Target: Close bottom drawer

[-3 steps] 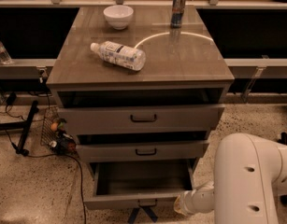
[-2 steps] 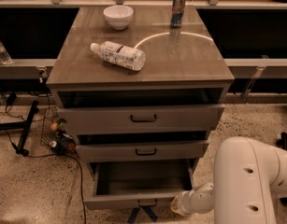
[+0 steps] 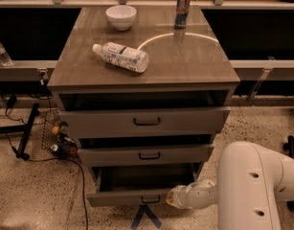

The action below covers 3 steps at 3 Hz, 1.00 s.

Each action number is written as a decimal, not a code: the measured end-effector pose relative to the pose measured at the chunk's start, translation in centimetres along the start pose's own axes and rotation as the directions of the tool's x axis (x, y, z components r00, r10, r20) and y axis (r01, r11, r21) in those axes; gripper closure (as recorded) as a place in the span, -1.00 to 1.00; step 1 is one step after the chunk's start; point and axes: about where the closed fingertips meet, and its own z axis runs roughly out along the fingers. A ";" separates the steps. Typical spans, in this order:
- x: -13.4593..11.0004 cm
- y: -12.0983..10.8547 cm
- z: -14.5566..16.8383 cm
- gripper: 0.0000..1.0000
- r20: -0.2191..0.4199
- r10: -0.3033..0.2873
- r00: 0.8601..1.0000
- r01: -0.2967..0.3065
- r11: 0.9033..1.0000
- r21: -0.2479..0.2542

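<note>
The bottom drawer (image 3: 122, 197) stands open at the cabinet's (image 3: 185, 66) foot, with the gripper (image 3: 172, 198) at its front's right end (its grip I cannot tell). Probably light, rigid, free-sliding — push flat on the front near the centre pull (image 3: 150, 199).

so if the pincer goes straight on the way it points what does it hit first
The pincer, low beside the cabinet, points left at the open bottom drawer. It would likely meet the right end of that drawer's front first; depth is unclear, so it may already touch.
</note>
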 end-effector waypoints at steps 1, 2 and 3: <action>-1.5 -2.6 0.4 1.00 0.021 -0.031 0.999 0.030 0.999 0.043; -2.8 -4.9 1.6 1.00 0.061 -0.056 0.997 0.050 0.993 0.102; -4.3 -7.0 3.2 1.00 0.106 -0.088 0.990 0.069 0.983 0.169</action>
